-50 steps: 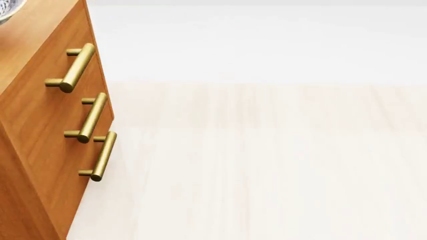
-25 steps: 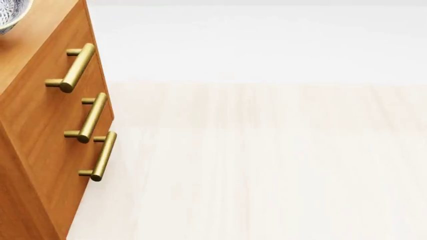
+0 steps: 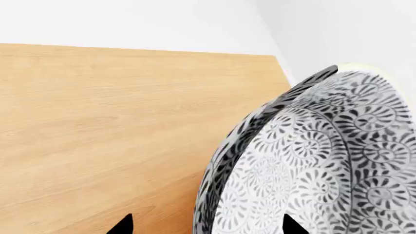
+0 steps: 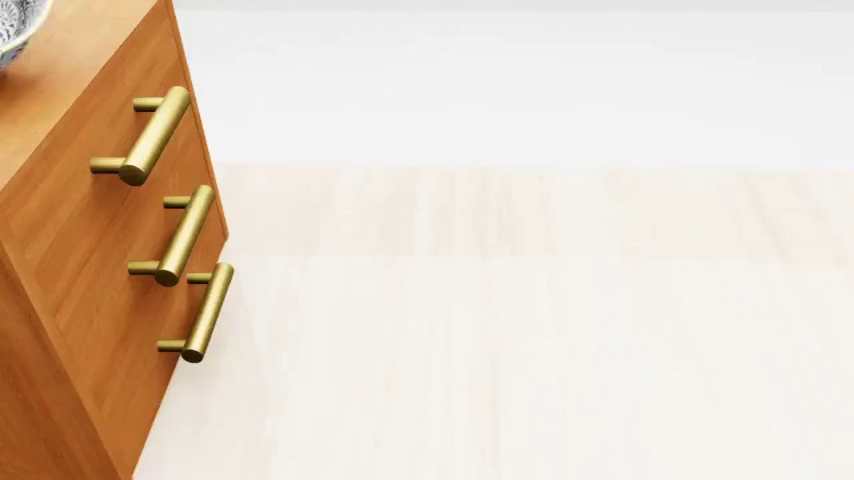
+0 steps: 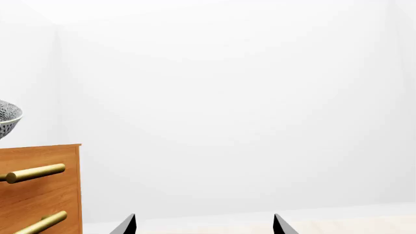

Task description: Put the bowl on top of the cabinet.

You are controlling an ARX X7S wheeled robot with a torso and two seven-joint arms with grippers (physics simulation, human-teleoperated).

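Note:
The bowl [image 3: 325, 161], white with a dense grey-black floral pattern, fills one side of the left wrist view over the cabinet's [image 3: 97, 122] wood top. My left gripper [image 3: 206, 225] is open; the bowl's wall stands between its two dark fingertips [image 3: 123, 225], which sit wide apart. In the head view only a sliver of the bowl [image 4: 14, 30] shows at the top left corner, above the cabinet [image 4: 94, 260]. The right wrist view shows the bowl [image 5: 8, 119] just above the cabinet [image 5: 39, 195] top. My right gripper [image 5: 202, 225] is open on nothing, facing a white wall.
Three brass bar handles [image 4: 158, 135] stick out from the cabinet's drawer fronts. Pale wood floor [image 4: 534, 330] spreads to the right of the cabinet. A white wall [image 5: 247, 97] stands behind.
The sliver of bowl in the head view's corner grew slightly half a second ago and has shrunk back toward the left edge. The cabinet has not moved.

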